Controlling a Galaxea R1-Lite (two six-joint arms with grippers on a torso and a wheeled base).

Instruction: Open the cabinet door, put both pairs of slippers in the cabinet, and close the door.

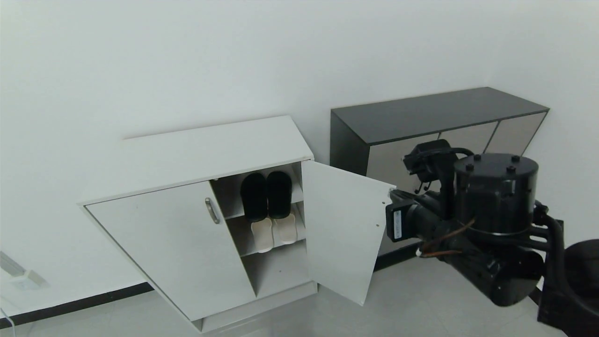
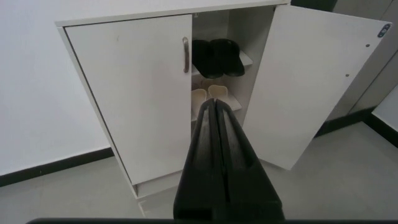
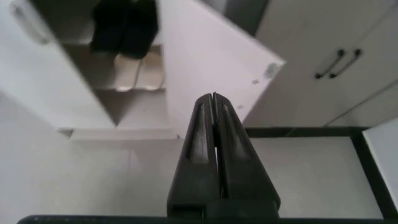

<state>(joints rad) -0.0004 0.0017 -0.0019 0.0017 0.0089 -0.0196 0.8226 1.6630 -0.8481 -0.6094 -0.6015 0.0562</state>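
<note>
Left gripper (image 2: 214,104) and right gripper (image 3: 213,99) pressed together, empty. Ahead in cabinet (image 1: 210,145): black slippers (image 1: 266,194) shelved above beige slippers (image 1: 273,231), long axes front-to-back.

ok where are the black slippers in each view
Head view: black slippers inside the cabinet, above the beige slippers.
Left wrist view: black slippers just past the handle of the shut door.
Right wrist view: black slippers above the beige slippers, beside the open door.
Shared landmark: the open door.
</note>
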